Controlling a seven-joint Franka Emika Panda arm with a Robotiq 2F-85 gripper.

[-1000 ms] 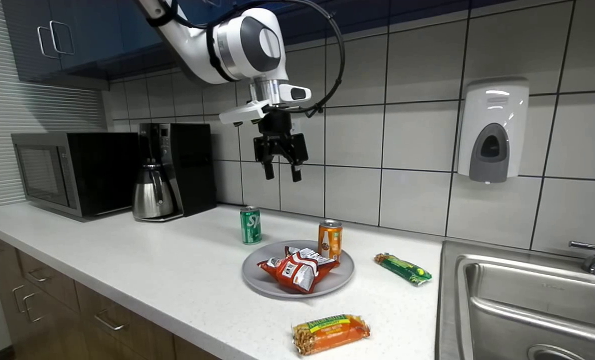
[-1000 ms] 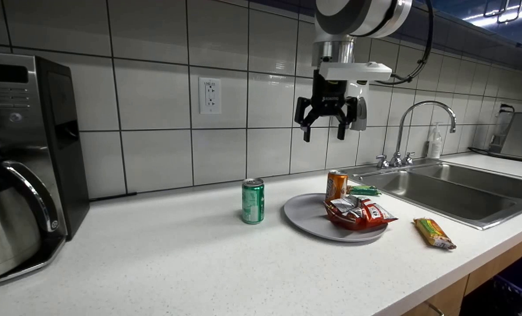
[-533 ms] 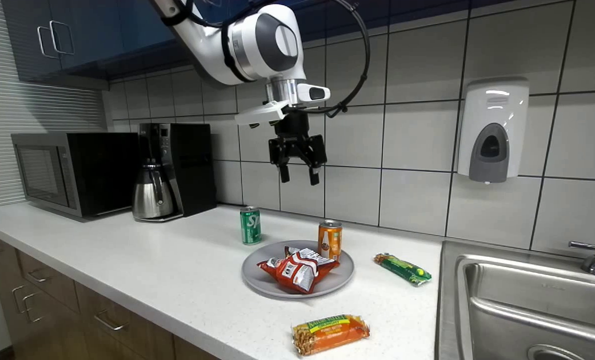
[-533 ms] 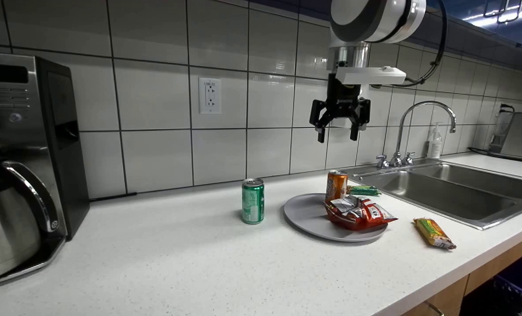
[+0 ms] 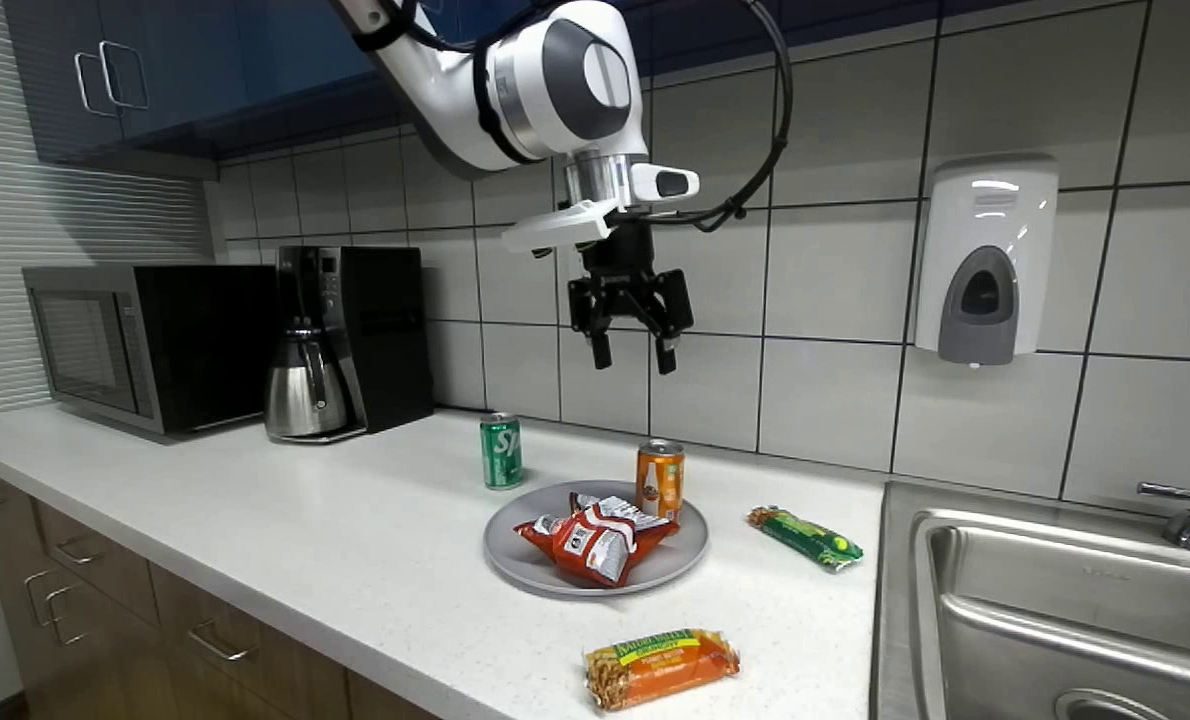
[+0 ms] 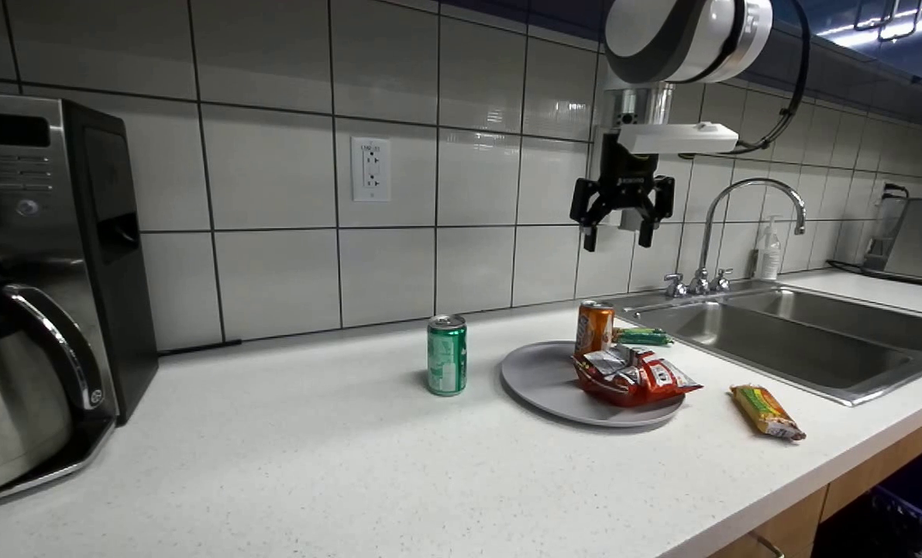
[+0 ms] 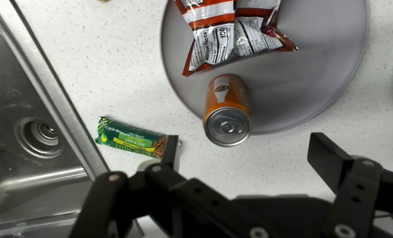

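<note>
My gripper [image 5: 634, 353] is open and empty, high above the counter. It also shows in an exterior view [image 6: 617, 236] and in the wrist view [image 7: 248, 153]. An orange can [image 7: 228, 112] stands upright on the grey plate [image 7: 302, 86], nearest to the gripper and below it, not touched. A red chip bag [image 5: 600, 540] lies on the plate beside the can. A green can [image 6: 447, 355] stands on the counter beside the plate. A green-wrapped bar [image 7: 130, 137] lies near the sink, partly behind a finger in the wrist view. An orange-wrapped bar [image 5: 663, 668] lies near the counter's front.
A metal sink [image 6: 779, 349] with a faucet [image 6: 740, 186] adjoins the counter. A soap dispenser [image 5: 990, 260] hangs on the tiled wall behind. A coffee maker [image 5: 380, 335] and a microwave [image 5: 155, 345] stand at the far end. Blue cabinets [image 5: 170, 70] hang above.
The arm and open gripper have moved sideways toward the sink, now over the orange can's side of the plate, at about the same height. The objects on the counter have not moved.
</note>
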